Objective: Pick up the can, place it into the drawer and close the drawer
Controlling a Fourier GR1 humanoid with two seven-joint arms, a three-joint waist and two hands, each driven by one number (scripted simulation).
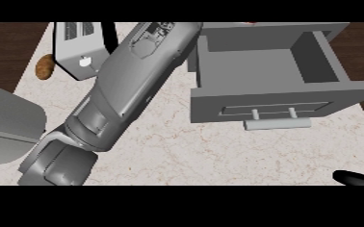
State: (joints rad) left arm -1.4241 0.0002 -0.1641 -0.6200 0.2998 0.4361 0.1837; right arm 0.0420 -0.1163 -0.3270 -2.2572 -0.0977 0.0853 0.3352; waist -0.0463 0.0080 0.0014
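Observation:
The grey drawer (213, 62) stands open at the right, handle (277, 123) toward me, and the part of its inside that shows holds nothing. A small reddish sliver (249, 23) shows at the picture's top edge behind the drawer; I cannot tell whether it is the can. My left forearm (128, 81) stretches from the lower left up to the top edge, just left of the drawer. Its hand lies past that edge, out of sight. Only a black tip of my right hand (348, 177) shows at the lower right corner.
A white toaster (77, 48) stands at the upper left, partly behind my left forearm. A brown oval item (45, 67) lies beside it at the counter's left edge. A grey rounded object (18, 125) sits at the far left. Marbled counter (213, 154) lies in front of the drawer.

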